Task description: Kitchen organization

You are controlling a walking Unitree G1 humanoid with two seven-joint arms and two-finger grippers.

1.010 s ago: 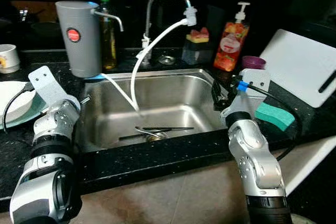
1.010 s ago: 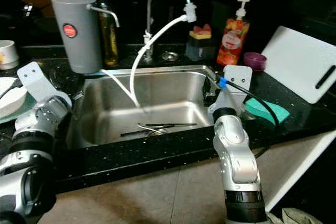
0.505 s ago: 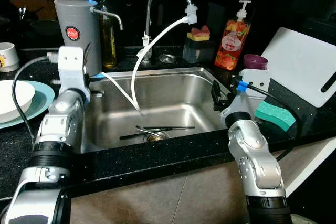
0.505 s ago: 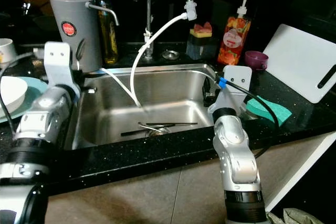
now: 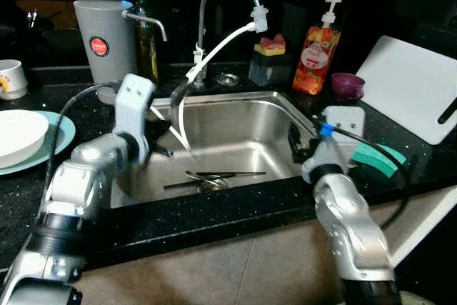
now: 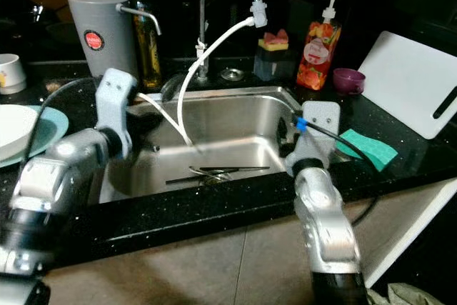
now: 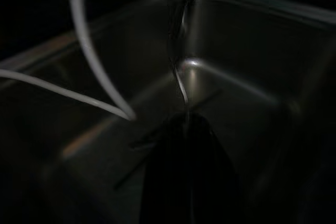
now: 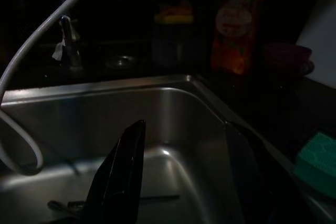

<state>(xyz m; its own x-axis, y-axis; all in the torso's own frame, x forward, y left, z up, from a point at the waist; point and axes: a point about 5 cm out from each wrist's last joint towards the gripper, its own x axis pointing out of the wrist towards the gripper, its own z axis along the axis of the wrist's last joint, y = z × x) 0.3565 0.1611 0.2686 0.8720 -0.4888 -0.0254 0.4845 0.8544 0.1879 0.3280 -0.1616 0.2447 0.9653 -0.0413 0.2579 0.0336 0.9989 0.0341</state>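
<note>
one sink [image 5: 235, 123], two sponges [image 5: 374, 158] (perhaps)

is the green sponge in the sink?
No, the green sponge lies on the black counter to the right of the sink.

**What the views leave unclear**

The left pincer [image 5: 161, 137] is blurred over the sink [image 5: 235, 116], and its wrist view is too dark to tell how its fingers stand. The utensils [image 5: 214, 176] at the drain are too thin and dim to tell apart. The white plate [image 5: 18, 137] and the cup [image 5: 11, 78] on the dark surface [image 5: 214, 212] are cut by the picture's left edge, the white cutting board [image 5: 414, 87] by the right edge. The label on the orange soap bottle [image 5: 316, 51] is too small to read.
</note>
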